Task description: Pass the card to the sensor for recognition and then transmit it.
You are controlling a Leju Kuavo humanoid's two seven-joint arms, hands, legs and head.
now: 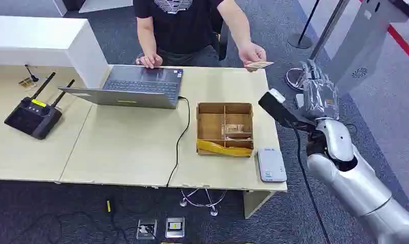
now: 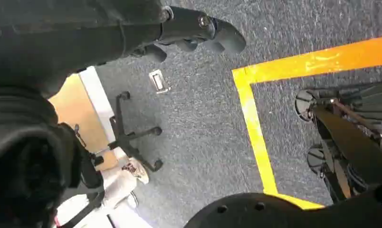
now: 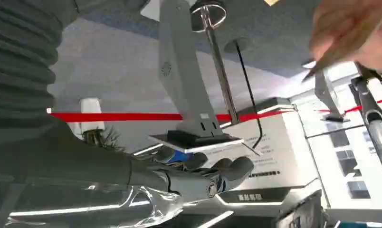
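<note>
on the left of the counter [image 1: 116, 152] sits a black remote with antennas [image 1: 33, 114], then an open laptop [image 1: 131, 86], then a wooden divided box [image 1: 225, 129], and the small white sensor [image 1: 271, 165] near the front right corner. the card [image 1: 259, 64] is in the person's hand [image 1: 251, 53], held out over the back right corner of the counter, just beside the raised right robot hand [image 1: 319, 86], not touching it. that robot hand holds nothing, fingers loosely extended. the left robot hand [image 2: 198, 31] hangs by the floor, fingers open, holding nothing.

the card looks thin, light, stiff and a bit slick, so i'd pinch it by the free edge, flat faces between thumb and fingers. can't read any writing on the card or sensor, too small.
</note>
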